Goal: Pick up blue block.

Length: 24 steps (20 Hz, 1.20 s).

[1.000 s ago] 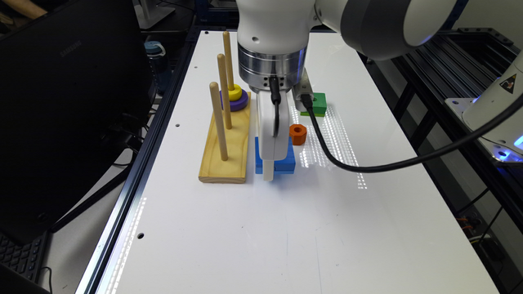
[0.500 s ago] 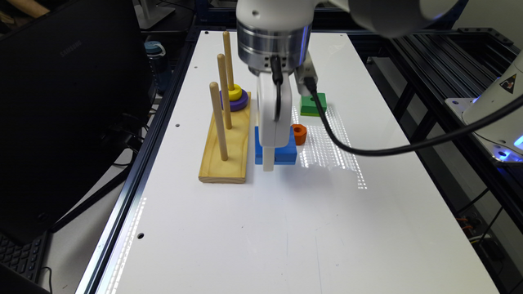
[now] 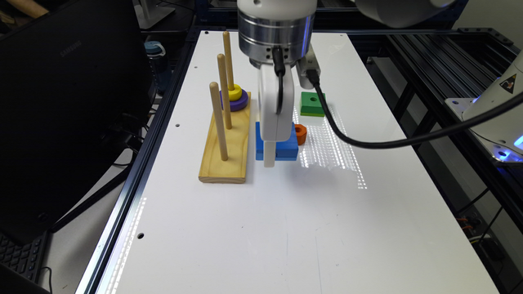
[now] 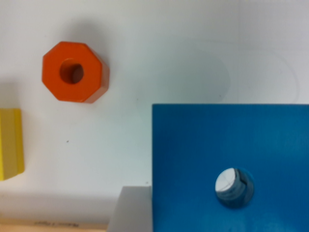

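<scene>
The blue block (image 3: 287, 148) is a flat bright-blue square with a round centre hole. It hangs slightly above the white table, beside the wooden peg base. My gripper (image 3: 269, 160) comes straight down over it and is shut on the block. In the wrist view the blue block (image 4: 231, 145) looms large and close, and one grey finger (image 4: 128, 212) presses against its side edge. The other finger is out of frame.
The wooden base (image 3: 226, 151) with three upright pegs stands at the exterior view's left, with a purple ring (image 3: 235, 102) and a yellow ring on its far peg. An orange octagon piece (image 3: 300, 134) (image 4: 73, 72) lies close beside the block. A green square block (image 3: 313, 103) lies farther back.
The gripper has risen a little with the blue block in it. The block sits higher against the base than a second ago. The orange piece and green block have not moved.
</scene>
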Available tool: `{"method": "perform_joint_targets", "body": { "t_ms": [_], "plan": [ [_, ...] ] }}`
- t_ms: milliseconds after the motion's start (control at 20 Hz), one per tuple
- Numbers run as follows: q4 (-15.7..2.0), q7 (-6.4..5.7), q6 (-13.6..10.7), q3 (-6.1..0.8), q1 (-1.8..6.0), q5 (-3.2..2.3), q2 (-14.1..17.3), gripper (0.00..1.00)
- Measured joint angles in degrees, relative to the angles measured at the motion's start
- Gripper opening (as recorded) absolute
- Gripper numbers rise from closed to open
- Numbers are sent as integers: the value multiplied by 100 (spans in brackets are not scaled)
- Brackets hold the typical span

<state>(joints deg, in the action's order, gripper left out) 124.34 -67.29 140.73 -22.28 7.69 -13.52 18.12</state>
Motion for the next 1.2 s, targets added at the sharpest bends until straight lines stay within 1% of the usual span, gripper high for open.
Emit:
{"method": "perform_joint_targets", "body": {
  "t_ms": [100, 200, 400, 450, 500, 550, 600, 700, 750, 900, 1000, 1100, 1200],
  "plan": [
    [5, 58, -124, -35, 19, 92, -128, 0],
    [7, 71, -148, -53, 40, 104, -146, 0],
    [-5, 73, -162, -57, 44, 108, -172, 0],
    [-34, 104, -255, -74, 49, 162, -265, 0],
    [-60, 161, -384, -95, 58, 249, -388, 0],
    [-70, 248, -546, -117, 68, 374, -555, 0],
    [-63, 328, -677, -125, 72, 487, -704, 0],
    [-35, 423, -782, -125, 79, 610, -846, 0],
    [-30, 436, -780, -124, 86, 619, -836, 0],
    [-30, 440, -767, -124, 93, 619, -796, 0],
    [-77, 443, -805, -129, 93, 627, -820, 0],
    [-108, 456, -893, -138, 93, 662, -915, 0],
    [-109, 497, -983, -144, 94, 729, -1027, 0]
  ]
}}
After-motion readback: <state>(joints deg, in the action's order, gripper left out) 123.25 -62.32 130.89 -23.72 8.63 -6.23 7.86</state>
